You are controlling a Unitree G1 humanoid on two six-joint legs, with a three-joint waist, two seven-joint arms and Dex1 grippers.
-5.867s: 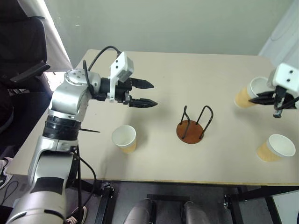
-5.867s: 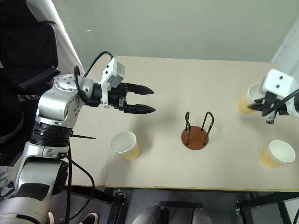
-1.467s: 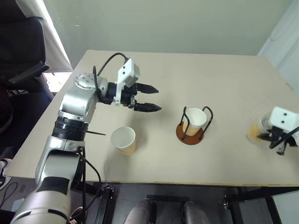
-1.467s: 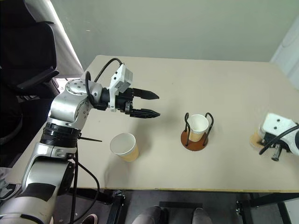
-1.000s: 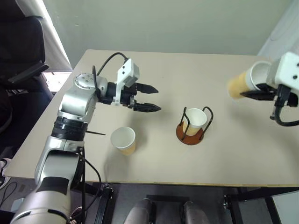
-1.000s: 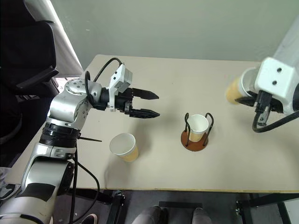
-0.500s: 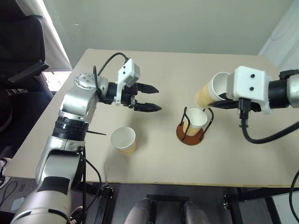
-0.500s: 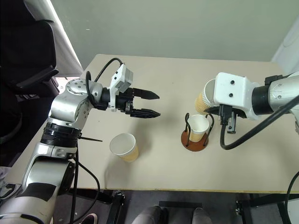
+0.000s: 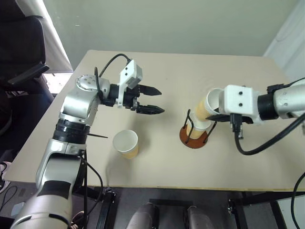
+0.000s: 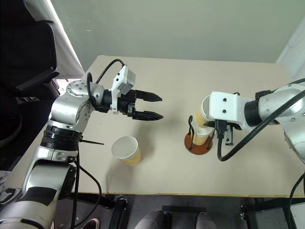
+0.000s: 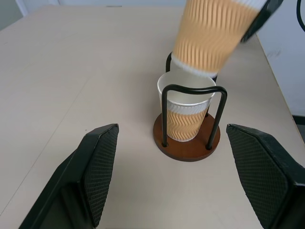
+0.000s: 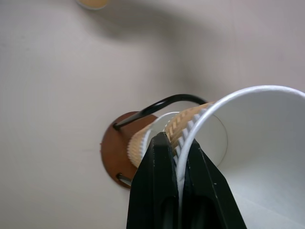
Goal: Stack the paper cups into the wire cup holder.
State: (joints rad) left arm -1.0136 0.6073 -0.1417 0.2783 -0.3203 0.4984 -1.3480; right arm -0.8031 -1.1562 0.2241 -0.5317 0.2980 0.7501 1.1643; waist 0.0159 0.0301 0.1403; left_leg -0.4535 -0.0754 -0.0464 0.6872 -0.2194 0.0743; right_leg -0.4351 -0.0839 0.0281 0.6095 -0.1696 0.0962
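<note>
Wire cup holder (image 9: pixel 194 136) sits mid-table, slightly right of centre, with one paper cup (image 11: pixel 183 109) already seated upright between its black loops. Second cup (image 9: pixel 206 108) is tilted, base aimed down into the seated cup's mouth and just at its rim, mouth leaning to the right — looks like the nesting step, partway in, not seated yet. Right gripper (image 12: pixel 174 157) has its fingers pinched tight on that cup's rim wall, one finger inside and one outside, which is why the cup hangs at an angle from the arm coming in from the right. Tilt probably needs straightening so the base drops clean and doesn't catch on a loop. Third cup (image 9: pixel 126 142) stands upright on the near left of the table, well apart from the holder, untouched. Left gripper (image 9: pixel 151 99) hovers above the table, far of that cup, fingers spread wide and empty, pointing right toward the holder, likely parked out of the way.
</note>
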